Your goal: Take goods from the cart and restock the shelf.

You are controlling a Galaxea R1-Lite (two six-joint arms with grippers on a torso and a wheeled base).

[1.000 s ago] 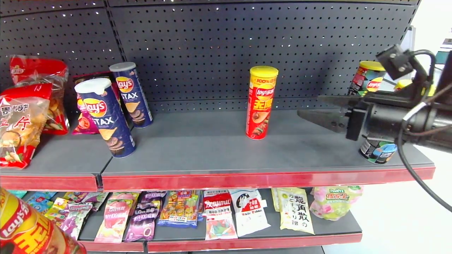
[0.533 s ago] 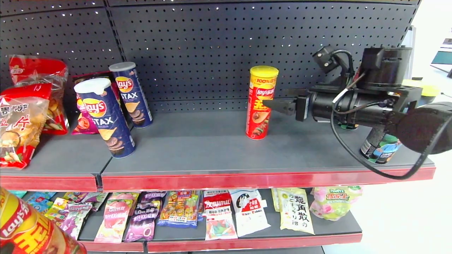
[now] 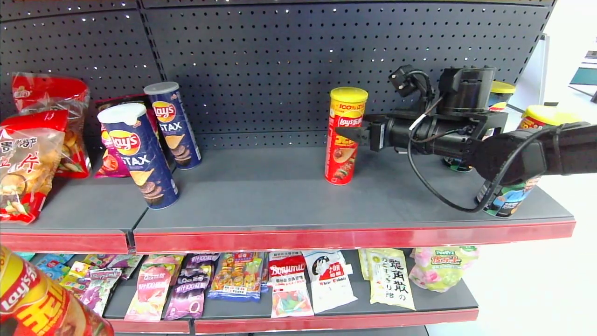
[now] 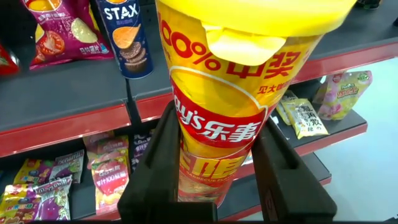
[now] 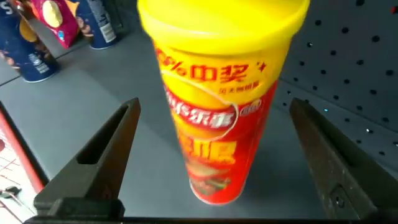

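While right end effector (image 5: 214, 104) stands open | red canister (image 3: 343, 156) | yellow lid, upright

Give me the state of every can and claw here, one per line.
Left claw: shut on the held can.
Held can: upright in the claw, lid on.
Right claw: open, either side of the shelf can, not touching it.
Shelf can: standing, lid on.
Front blue can: standing, lid on.
Rear blue can: standing, lid on.
Green can: standing, partly behind the arm.
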